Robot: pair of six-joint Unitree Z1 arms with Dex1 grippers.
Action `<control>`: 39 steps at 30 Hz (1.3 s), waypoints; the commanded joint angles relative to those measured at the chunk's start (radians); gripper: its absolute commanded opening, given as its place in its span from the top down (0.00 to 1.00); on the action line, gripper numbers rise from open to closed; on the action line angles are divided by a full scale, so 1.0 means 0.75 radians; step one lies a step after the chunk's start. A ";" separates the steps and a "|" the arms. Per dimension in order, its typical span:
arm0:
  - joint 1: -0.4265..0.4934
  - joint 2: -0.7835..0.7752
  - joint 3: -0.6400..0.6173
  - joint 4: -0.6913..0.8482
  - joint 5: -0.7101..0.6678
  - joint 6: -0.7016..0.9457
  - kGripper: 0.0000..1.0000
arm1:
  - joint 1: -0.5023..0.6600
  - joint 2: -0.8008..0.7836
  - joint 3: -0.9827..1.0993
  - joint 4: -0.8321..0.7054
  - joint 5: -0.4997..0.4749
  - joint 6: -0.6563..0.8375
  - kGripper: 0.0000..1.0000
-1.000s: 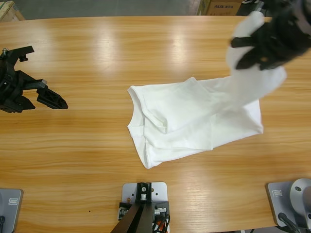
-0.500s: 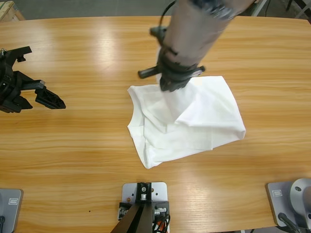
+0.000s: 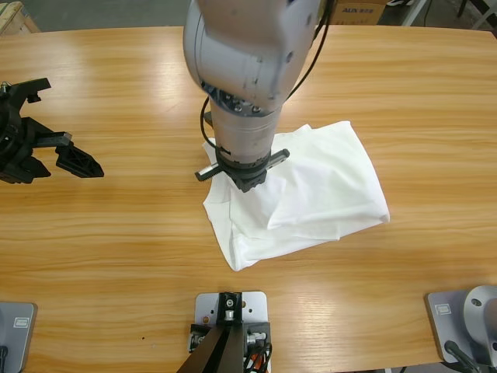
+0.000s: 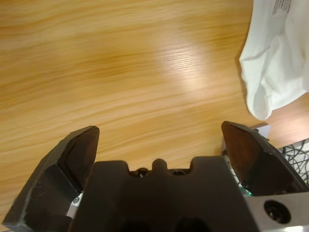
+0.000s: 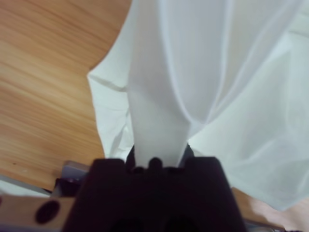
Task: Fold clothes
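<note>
Centrally on the wooden table lies the white T-shirt, partly folded over itself. Its right and lower edges sit well inside the table's border, with bare wood all round. The right gripper comes down from the top of the high view over the shirt's left part; the right wrist view shows a band of cloth between its opening jaws. The left gripper rests at the table's left edge, well apart from the shirt, jaws spread wide over bare wood.
</note>
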 commanded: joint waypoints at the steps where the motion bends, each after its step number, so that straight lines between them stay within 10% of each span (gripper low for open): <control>1: -0.006 -0.023 0.046 -0.012 0.014 -0.013 0.00 | 0.018 -0.013 -0.160 0.071 -0.063 0.013 0.00; 12: -0.006 -0.024 0.051 -0.013 0.016 -0.011 0.00 | 0.016 -0.165 -0.180 0.132 -0.082 0.033 0.00; 15: -0.006 -0.025 0.048 -0.013 0.016 -0.009 0.00 | -0.091 -0.383 0.198 -0.047 -0.109 0.055 0.09; 23: -0.201 0.031 -0.038 -0.104 -0.017 -0.002 0.00 | -0.680 -0.856 1.180 -0.705 0.340 -0.084 0.09; 25: -0.227 0.073 -0.072 -0.146 -0.032 -0.006 0.00 | -0.701 -0.842 1.267 -0.800 0.384 -0.091 0.37; 27: -0.272 0.148 -0.097 -0.248 -0.077 -0.006 0.00 | -0.702 -0.813 1.309 -0.858 0.383 -0.091 1.00; 32: -0.375 0.468 -0.401 -0.289 -0.090 0.052 0.05 | -0.703 -0.817 1.388 -0.944 0.400 -0.093 1.00; 37: -0.445 0.667 -0.664 -0.277 -0.135 0.169 0.53 | -0.759 -0.868 1.544 -1.053 0.422 -0.096 1.00; 39: -0.443 0.724 -0.668 -0.277 -0.137 0.156 0.94 | -0.798 -0.862 1.634 -1.143 0.429 -0.097 1.00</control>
